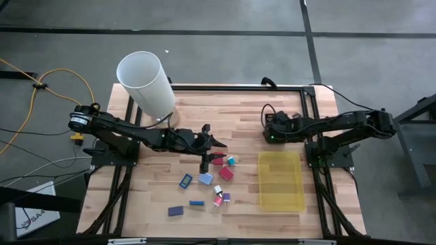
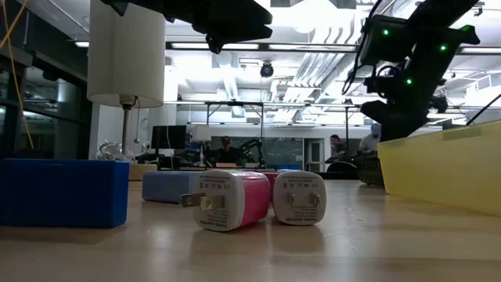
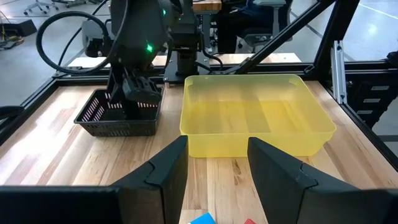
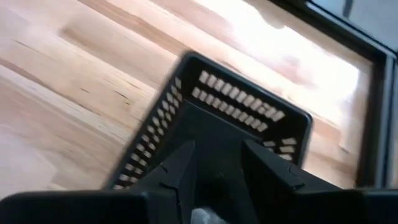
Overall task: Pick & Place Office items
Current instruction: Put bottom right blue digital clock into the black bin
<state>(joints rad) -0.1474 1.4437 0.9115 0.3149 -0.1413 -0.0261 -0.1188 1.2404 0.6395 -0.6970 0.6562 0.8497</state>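
The office items, small red, blue, pink, cyan and white blocks, lie scattered on the wooden table in front of my left gripper. A pink charger and a white one lie side by side. My left gripper hovers open above them with nothing between its fingers. My right gripper stands open at the far right, its fingers reaching down into a black mesh basket. A pale thing shows low between its fingers; what it is cannot be told. My right gripper reaches into the black mesh basket slanting down from above. Whether its fingers touch the basket or the pale thing between them, I cannot tell.
A yellow translucent tray lies at the near right, beside the basket. A tall white cylinder stands at the far left. People sit at desks in the room behind the table.
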